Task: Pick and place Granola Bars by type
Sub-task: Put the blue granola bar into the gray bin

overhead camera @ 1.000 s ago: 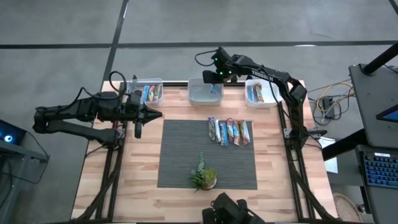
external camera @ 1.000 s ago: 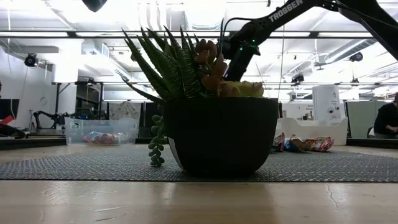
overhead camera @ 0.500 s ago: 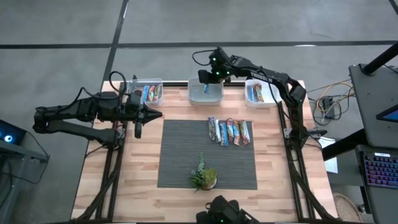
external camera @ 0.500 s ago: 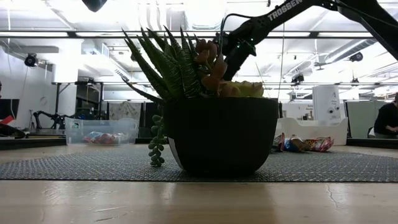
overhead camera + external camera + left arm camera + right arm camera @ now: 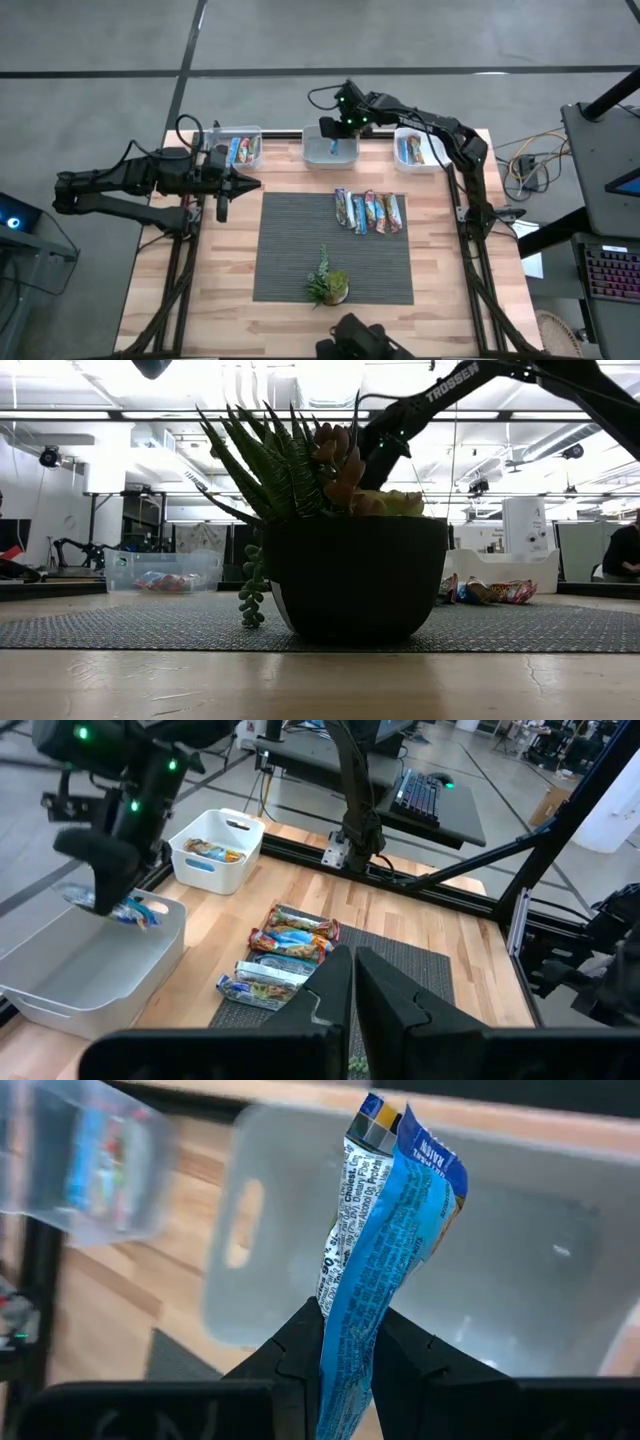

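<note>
Right gripper [image 5: 348,1342]: jaws pinched on a blue-wrapped granola bar [image 5: 385,1250], bar hanging clear, its free end pointing away from the jaws. Directly beyond that free end is the middle bin [image 5: 330,150], a white tub with nothing visible in it.

Change: over the last second the right arm has shifted only slightly, staying over the middle bin. Bar has come along; grip unchanged. Judgement: this is the carry ending, release into the middle bin looks next, so blue type is being assigned there. Not yet dropped.

Left gripper [image 5: 352,982]: jaws closed, empty, parked over bare tabletop [image 5: 230,270] just off the mat's [image 5: 290,250] corner; same pose as a second ago.

Elsewhere, unchanged:
- Row of remaining bars [image 5: 370,211] on the mat, well short of the right jaws, side by side, touching or nearly.
- Left bin [image 5: 236,149] and right bin [image 5: 414,150] each already hold wrapped bars.
- Potted plant [image 5: 328,284] on the mat, far from both grippers.
</note>
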Robot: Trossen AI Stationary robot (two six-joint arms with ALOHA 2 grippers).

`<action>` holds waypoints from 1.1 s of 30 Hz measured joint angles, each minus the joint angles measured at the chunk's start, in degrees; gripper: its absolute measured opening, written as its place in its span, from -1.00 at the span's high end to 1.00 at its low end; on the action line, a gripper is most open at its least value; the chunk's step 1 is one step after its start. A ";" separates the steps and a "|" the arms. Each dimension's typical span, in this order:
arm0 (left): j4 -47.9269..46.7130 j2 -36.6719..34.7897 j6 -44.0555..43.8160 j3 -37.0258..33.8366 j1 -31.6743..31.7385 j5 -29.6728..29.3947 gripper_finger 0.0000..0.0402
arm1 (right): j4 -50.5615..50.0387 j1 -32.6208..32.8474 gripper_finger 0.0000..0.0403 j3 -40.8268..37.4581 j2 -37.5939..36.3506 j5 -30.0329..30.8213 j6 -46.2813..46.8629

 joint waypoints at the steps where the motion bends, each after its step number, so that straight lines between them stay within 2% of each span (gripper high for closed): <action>1: -0.03 0.00 -0.07 0.00 0.01 0.00 1.00 | -0.05 0.04 0.71 -0.03 0.57 0.01 0.05; 17: -0.03 -0.02 -0.50 0.00 0.00 0.00 1.00 | -1.58 0.07 0.71 -0.05 3.24 0.50 0.02; 23: 0.03 -0.02 -0.50 0.00 0.00 0.00 1.00 | -5.46 -0.17 0.71 -0.05 3.24 4.90 0.20; 33: 0.05 -0.02 -0.48 0.00 0.01 0.00 1.00 | -6.54 -0.52 0.71 -0.05 3.24 6.10 0.04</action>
